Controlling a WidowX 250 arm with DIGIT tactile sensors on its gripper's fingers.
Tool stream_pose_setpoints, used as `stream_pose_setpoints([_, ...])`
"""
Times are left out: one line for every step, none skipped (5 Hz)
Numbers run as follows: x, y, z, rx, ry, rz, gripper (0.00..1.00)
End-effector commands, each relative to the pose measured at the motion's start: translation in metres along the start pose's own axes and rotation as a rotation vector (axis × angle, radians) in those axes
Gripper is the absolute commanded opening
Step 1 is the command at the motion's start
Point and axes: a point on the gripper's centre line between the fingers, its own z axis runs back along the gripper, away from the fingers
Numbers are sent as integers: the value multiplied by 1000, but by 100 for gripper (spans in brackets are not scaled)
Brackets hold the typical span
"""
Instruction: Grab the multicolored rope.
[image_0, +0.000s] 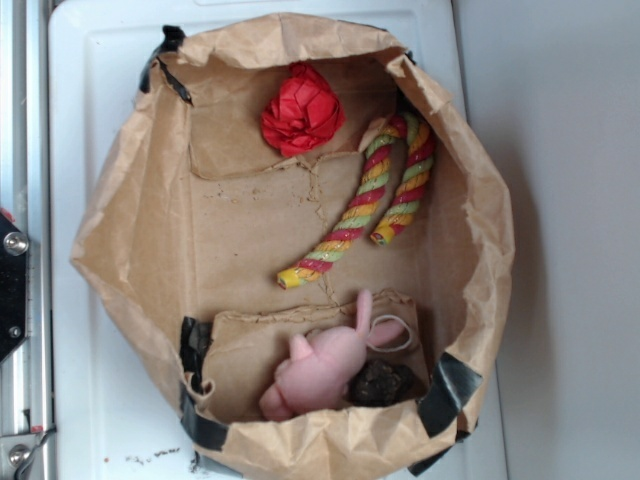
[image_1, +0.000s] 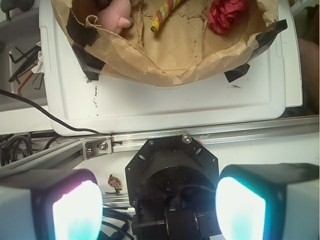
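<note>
Your gripper (image_1: 159, 210) is sitting with its two glowing pads (image_1: 77, 210) spread well apart and nothing between them, so you are starting from an open, empty hand. In the wrist view it is hanging back over the robot's own black base (image_1: 172, 175) and the metal rail (image_1: 200, 137), clear of the white tray (image_1: 175, 100) and well apart from everything you want. The exterior view is not showing the gripper at all.

Beyond the rail, the tray is carrying a brown paper bag (image_0: 130, 230) laid open, its rim folded outward and taped at the corners so the walls are staying up and keeping the toys inside. That rim is what I judge you are having to clear first, coming in from above rather than from the side.

The multicolored rope (image_0: 365, 205) is lying on the bag's floor toward the right wall in the exterior view, bent into a hairpin: the bend is pressing near the top right of the bag, and both yellow ends are pointing back toward the middle. The longer leg is lying free on bare paper, which looks the easier place to close on.

The red paper ball (image_0: 302, 110) is resting near the bend by the top edge, and the pink plush bunny (image_0: 325, 365) is slumping against the bottom edge, both apart from the rope's longer leg.
</note>
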Motion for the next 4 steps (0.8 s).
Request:
stream_pose_setpoints([0, 0, 0, 0, 0, 0, 100])
stream_pose_setpoints([27, 1, -5, 13, -22, 97, 100])
stream_pose_setpoints([76, -1, -21, 29, -47, 162, 100])
stream_pose_setpoints([124, 8, -42, 19, -91, 178, 100])
